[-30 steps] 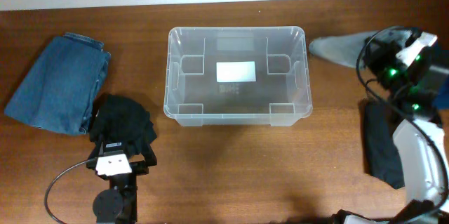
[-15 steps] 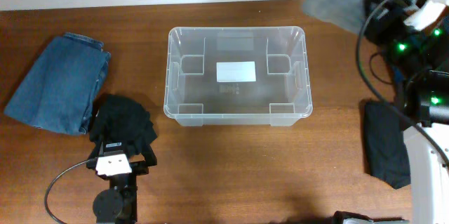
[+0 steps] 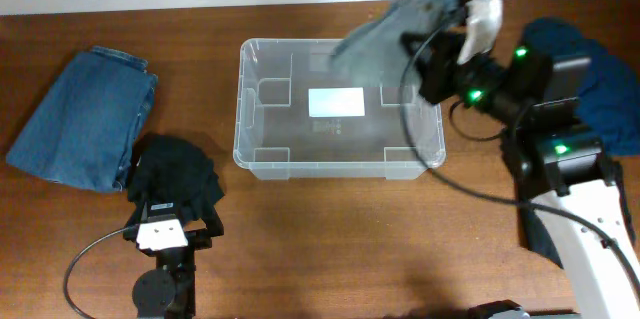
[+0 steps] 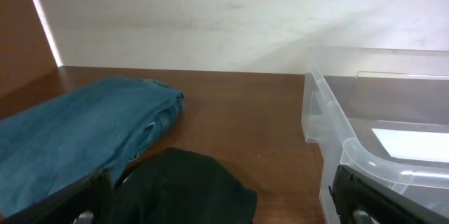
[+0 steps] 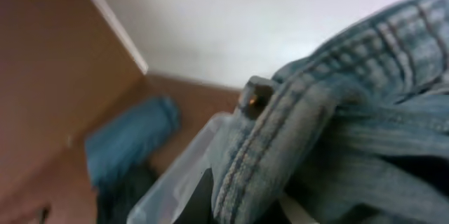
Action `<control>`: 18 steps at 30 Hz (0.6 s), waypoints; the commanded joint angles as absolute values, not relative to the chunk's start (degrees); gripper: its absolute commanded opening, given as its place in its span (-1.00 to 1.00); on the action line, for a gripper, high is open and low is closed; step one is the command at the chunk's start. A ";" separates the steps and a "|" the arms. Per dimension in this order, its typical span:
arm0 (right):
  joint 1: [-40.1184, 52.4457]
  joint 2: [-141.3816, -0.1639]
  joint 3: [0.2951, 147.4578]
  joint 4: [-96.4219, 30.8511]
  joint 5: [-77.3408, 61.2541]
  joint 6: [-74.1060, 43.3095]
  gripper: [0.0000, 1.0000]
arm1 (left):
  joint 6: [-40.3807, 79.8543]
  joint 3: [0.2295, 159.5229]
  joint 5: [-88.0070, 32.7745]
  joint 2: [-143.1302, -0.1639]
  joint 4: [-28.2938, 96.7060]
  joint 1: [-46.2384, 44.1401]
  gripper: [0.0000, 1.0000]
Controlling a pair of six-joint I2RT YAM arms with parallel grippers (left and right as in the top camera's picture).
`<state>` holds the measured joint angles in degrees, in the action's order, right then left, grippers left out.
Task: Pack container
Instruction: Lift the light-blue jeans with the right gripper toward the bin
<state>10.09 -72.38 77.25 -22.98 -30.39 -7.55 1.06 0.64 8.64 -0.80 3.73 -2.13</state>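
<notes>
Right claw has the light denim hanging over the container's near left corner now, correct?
No. The right claw holds the light denim, but it hangs over the far right corner of the container, not the near left one. The overhead view shows it.

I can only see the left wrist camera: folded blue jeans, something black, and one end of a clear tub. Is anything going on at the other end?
Observer: Yes. The right hand holds a pale denim garment up in the air over the far right corner of the container.
Visitor: Is anything packed inside it yet?
Observer: No. Only the white label on its base shows through; no clothes lie inside.
Visitor: Are more clothes waiting over there?
Observer: A dark blue garment lies at the far right of the overhead view.
</notes>
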 commanded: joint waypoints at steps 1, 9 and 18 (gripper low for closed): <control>12.69 -70.65 79.83 -24.40 -32.23 3.92 -0.92 | 0.36 0.54 8.82 -0.40 3.95 -2.26 0.99; 16.45 -71.00 79.83 -37.36 -33.95 22.59 -0.92 | 0.36 0.54 8.82 -0.40 3.95 -2.26 0.99; 18.00 -71.35 79.83 -44.56 -36.71 44.42 -0.92 | 0.36 0.54 8.82 -0.40 3.95 -2.26 0.99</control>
